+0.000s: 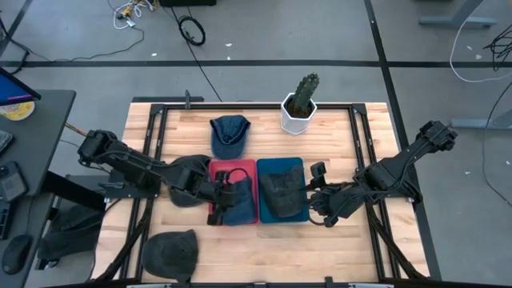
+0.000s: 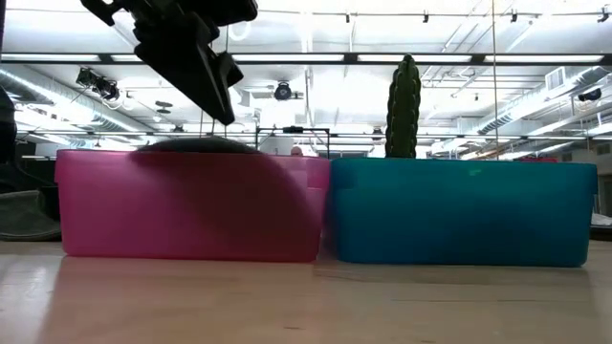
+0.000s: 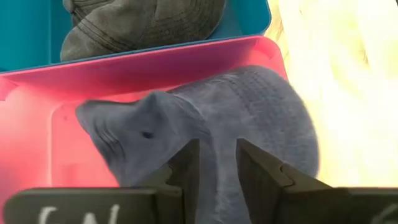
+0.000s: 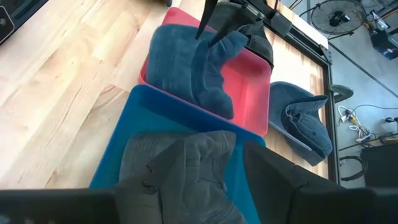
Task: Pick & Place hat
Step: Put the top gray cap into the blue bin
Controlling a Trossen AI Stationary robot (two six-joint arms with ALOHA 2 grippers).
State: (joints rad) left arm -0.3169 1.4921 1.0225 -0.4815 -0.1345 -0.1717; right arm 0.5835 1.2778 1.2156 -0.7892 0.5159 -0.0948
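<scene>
A blue denim hat [image 1: 238, 202] lies in the red bin [image 1: 232, 163], and my left gripper [image 1: 218, 194] is opening above it from the bin's left side. The low view shows that gripper [image 2: 212, 86] slanting down over the red bin [image 2: 191, 205]. A dark grey hat [image 1: 280, 192] lies in the blue bin [image 1: 280, 160]. My right gripper [image 1: 314, 200] stands open at that bin's right edge, its fingers above the grey hat's [image 4: 186, 155] near part. They do not touch it. My left gripper [image 3: 217, 180] holds nothing between its two fingers, slanting down from the table's left. The blue hat [image 4: 186, 68] lies on the red bin's floor.
A second denim cap [image 1: 230, 134] lies on the table behind the red bin. A dark cap [image 1: 172, 252] sits near the front left corner, and another [image 1: 188, 178] lies under my left arm. A cactus in a white pot [image 1: 300, 108] stands at the far edge.
</scene>
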